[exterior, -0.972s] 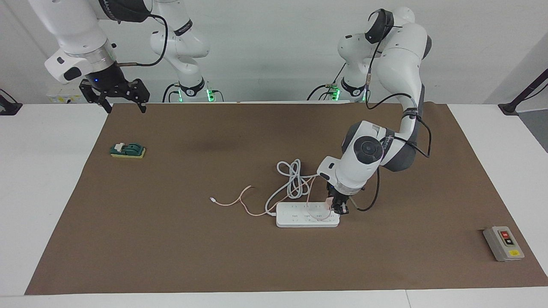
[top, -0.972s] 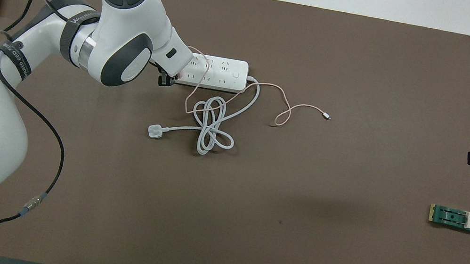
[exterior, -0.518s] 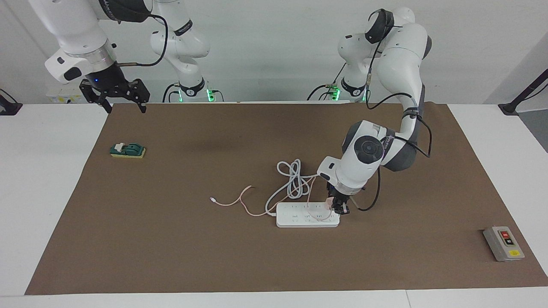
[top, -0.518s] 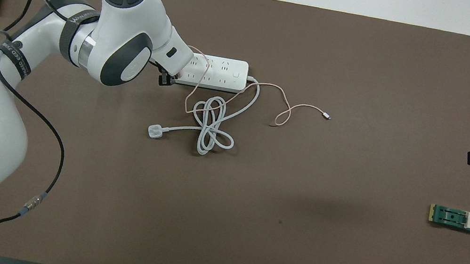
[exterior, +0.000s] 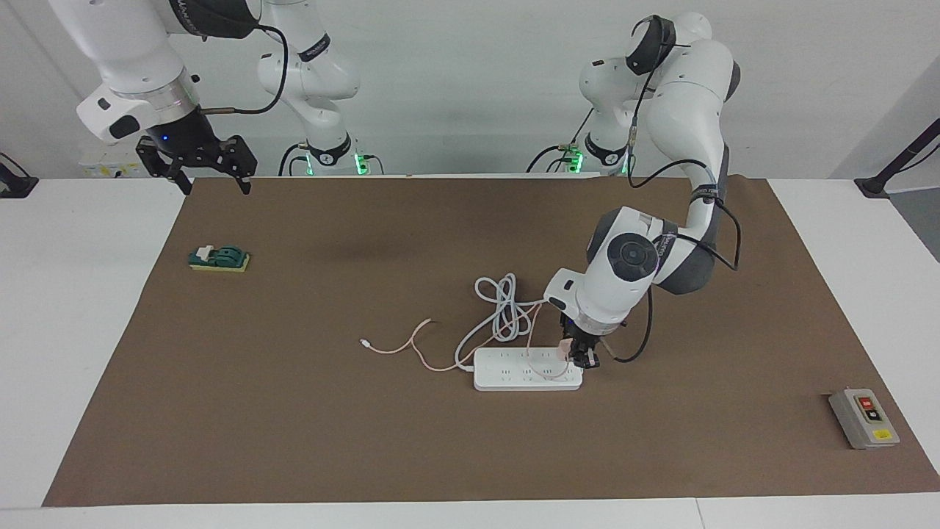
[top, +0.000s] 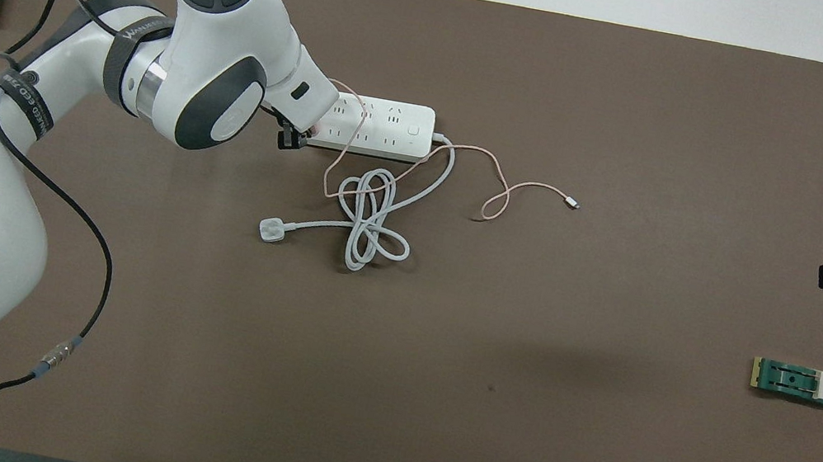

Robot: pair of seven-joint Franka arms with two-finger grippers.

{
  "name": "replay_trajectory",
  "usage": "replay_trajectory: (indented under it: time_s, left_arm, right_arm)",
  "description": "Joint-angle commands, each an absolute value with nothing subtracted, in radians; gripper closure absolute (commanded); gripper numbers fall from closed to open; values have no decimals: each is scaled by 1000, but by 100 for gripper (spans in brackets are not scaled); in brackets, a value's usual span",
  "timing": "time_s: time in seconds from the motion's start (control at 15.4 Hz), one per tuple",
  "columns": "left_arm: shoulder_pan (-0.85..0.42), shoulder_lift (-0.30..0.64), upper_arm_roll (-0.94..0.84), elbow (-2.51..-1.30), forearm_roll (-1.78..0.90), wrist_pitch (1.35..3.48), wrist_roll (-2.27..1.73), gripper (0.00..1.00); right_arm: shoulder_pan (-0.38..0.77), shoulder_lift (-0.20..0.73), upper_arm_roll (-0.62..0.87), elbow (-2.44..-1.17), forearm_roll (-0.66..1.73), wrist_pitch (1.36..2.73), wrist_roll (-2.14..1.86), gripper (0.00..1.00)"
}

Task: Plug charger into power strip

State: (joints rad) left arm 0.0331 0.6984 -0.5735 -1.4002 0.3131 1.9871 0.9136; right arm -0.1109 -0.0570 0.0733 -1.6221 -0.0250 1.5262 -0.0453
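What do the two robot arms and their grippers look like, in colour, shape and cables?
Both arms have glossy white rounded shells with dark grey joint bands. A black cable runs along each. The left gripper and right gripper are black two-finger units. Green lights glow at both bases.

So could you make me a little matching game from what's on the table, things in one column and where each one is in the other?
Things:
1. charger
2. white three-pin plug
3. grey switch box
4. green block

Places:
A. lying loose on the mat, nearer the robots than the power strip
B. at the right arm's end
C. in the left hand, at the strip
D. at the left arm's end

Pairs: 1-C, 2-A, 3-D, 4-B
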Motion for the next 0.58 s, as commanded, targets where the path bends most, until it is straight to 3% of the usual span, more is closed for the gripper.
replay_trajectory:
  time_s: [0.0,0.52]
  left_arm:
    - [80,687,-555,-1402,377,2008,899,100]
    - [72,705,-554,-1473,383,2022,897,100]
  right_arm:
    - [-120,-77,81,-1641,-11,1519,-31,0]
    - [-120,-77,81,-1641,-11,1519,-31,0]
